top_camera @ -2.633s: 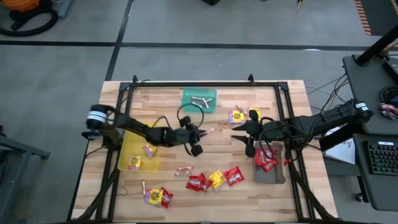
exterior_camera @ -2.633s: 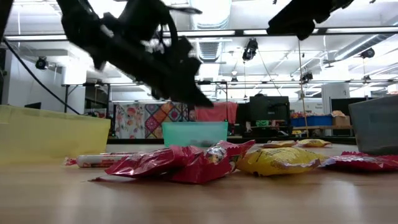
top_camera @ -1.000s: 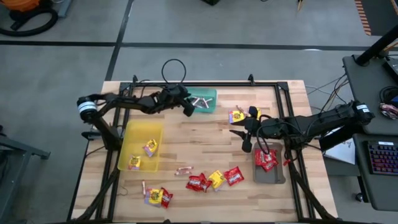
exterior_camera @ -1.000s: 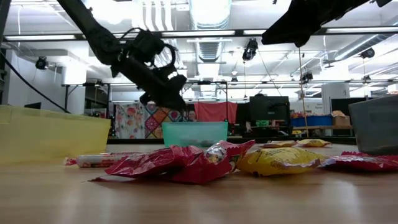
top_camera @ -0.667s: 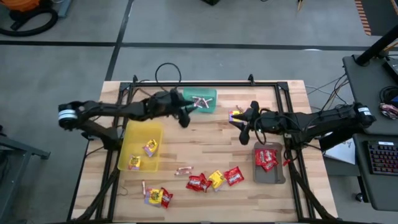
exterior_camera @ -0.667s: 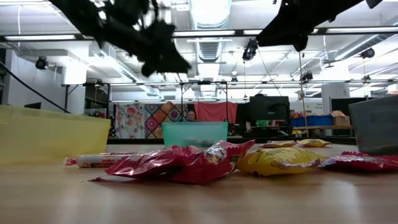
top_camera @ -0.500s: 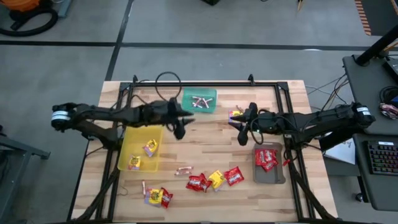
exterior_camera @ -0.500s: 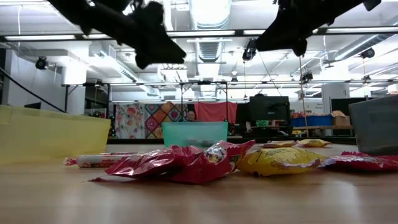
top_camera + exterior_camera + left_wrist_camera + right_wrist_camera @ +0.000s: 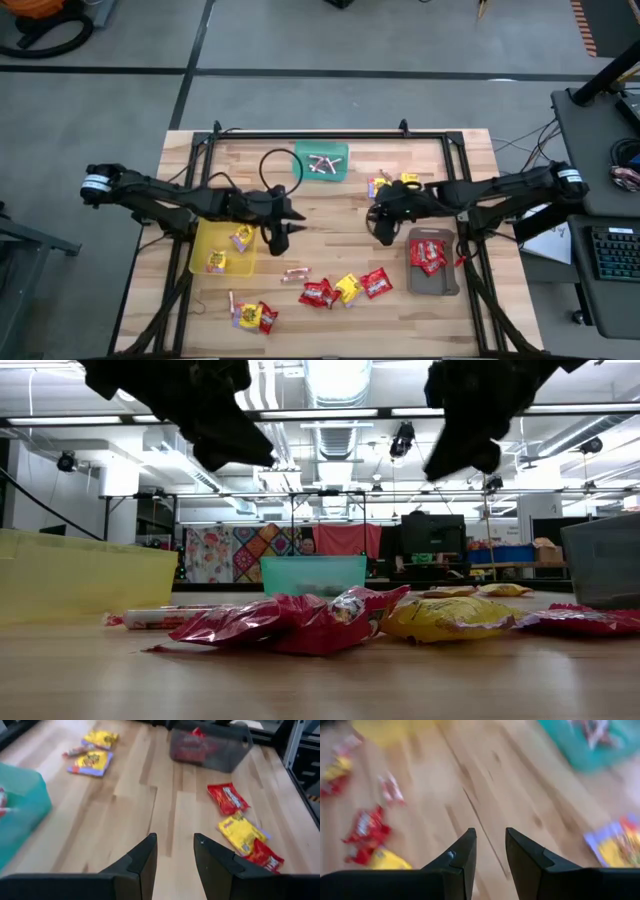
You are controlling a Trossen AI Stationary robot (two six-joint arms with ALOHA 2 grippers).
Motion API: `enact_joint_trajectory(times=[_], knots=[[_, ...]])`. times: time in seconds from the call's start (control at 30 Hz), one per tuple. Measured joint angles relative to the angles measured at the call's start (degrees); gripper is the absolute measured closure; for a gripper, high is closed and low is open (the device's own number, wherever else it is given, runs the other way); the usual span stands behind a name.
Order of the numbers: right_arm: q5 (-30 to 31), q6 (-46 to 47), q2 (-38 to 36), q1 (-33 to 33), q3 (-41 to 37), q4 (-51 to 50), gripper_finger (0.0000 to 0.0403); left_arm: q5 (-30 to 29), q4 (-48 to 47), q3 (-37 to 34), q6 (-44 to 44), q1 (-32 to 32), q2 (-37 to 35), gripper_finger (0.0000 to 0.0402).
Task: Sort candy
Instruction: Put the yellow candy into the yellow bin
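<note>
Yellow tray [image 9: 222, 235] left, green tray [image 9: 320, 163] upper centre, grey tray [image 9: 433, 270] right, on the wooden table [image 9: 330, 225]; left gripper [image 9: 281, 222] and right gripper [image 9: 378, 222] both spread, empty; candy [image 9: 345, 288] lower centre.

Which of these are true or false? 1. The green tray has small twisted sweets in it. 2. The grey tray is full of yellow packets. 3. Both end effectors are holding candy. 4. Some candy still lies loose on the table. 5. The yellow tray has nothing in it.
1. True: the green tray holds a few twisted rolls.
2. False: the grey tray holds red packets.
3. False: the left end effector and the right end effector are both open, with nothing between their fingers.
4. True: red and yellow packets lie loose on the table.
5. False: the yellow tray has two packets in it.
</note>
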Motion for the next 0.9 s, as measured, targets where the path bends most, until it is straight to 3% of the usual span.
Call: enact_joint_trajectory(times=[0.4,0.63,0.9], knots=[[0.41,0.3,12.0,-4.04,9.84,-22.43,0.0329,0.07,-12.27,0.31,-7.67,-0.58,-0.11,0.029],[-0.13,-9.62,17.03,-10.55,14.41,-27.58,0.0337,0.09,-15.92,0.31,-9.84,-1.4,-0.11,0.029],[-1.28,-17.71,17.64,-20.94,16.65,-29.87,0.0342,0.09,-15.34,0.31,-10.53,-4.43,-0.11,0.029]])
